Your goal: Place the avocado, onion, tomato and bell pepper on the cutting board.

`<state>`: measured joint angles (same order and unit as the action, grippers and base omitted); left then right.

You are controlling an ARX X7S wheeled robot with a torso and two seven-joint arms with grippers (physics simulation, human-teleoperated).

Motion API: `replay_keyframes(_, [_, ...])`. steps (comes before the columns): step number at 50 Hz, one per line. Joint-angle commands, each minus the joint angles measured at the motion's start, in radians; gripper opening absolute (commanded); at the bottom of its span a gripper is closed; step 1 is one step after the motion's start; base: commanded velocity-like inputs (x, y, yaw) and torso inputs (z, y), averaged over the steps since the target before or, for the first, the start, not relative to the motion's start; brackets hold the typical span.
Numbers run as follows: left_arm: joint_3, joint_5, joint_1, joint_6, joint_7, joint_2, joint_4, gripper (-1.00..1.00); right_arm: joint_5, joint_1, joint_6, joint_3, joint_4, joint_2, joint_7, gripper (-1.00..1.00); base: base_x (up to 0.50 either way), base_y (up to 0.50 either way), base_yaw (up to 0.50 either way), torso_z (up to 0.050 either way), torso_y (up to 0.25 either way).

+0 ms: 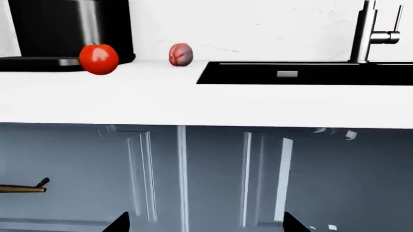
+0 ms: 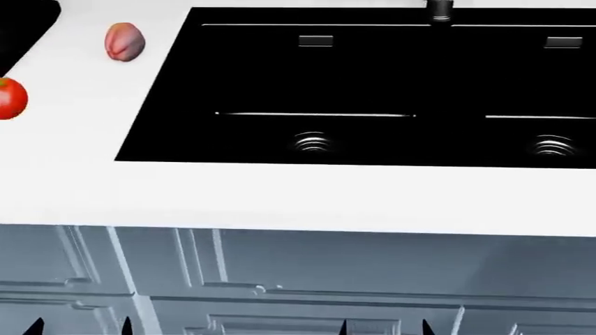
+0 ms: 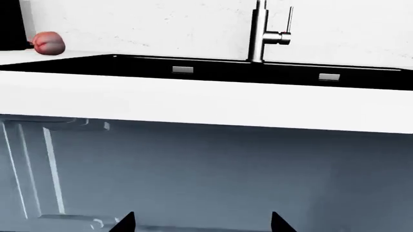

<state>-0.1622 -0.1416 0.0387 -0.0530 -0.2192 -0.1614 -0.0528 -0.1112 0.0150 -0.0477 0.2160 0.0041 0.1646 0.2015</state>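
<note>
The glossy red tomato (image 1: 98, 59) (image 2: 10, 98) sits on the white counter left of the sink. The pinkish lobed bell pepper (image 1: 181, 54) (image 2: 124, 42) (image 3: 48, 43) lies behind it, near the wall. My left gripper (image 1: 205, 226) (image 2: 80, 326) hangs open and empty below the counter edge, facing the cabinet doors. My right gripper (image 3: 201, 224) (image 2: 384, 328) is also open and empty, low in front of the cabinets. The avocado, the onion and the cutting board are out of view.
A black double sink (image 2: 373, 91) with a steel faucet (image 3: 261, 31) fills the counter (image 2: 279, 202). A dark coffee maker (image 1: 65, 24) stands behind the tomato. Grey cabinet doors (image 2: 279, 286) lie below; a brass handle (image 1: 22, 188) shows at one side.
</note>
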Motion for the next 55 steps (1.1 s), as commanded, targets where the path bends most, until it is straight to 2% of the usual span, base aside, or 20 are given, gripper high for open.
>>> replay_keyframes(1, [-0.003, -0.012, -0.008, -0.008, -0.003, -0.006, 0.010, 1.00, -0.001, 0.007, 0.032, 0.010, -0.027, 0.003, 0.015, 1.00, 0.00, 0.50, 0.00, 0.000, 0.000])
replay_keyframes(44, [-0.027, -0.024, -0.006, -0.026, -0.030, -0.027, 0.007, 1.00, -0.034, 0.010, 0.025, 0.025, -0.028, 0.021, 0.037, 1.00, 0.00, 0.50, 0.00, 0.000, 0.000])
replay_keyframes(55, [-0.036, -0.006, -0.001, -0.034, -0.048, -0.033, -0.002, 1.00, -0.027, -0.002, 0.027, 0.023, -0.049, 0.026, 0.064, 1.00, 0.00, 0.00, 0.00, 0.000, 0.000])
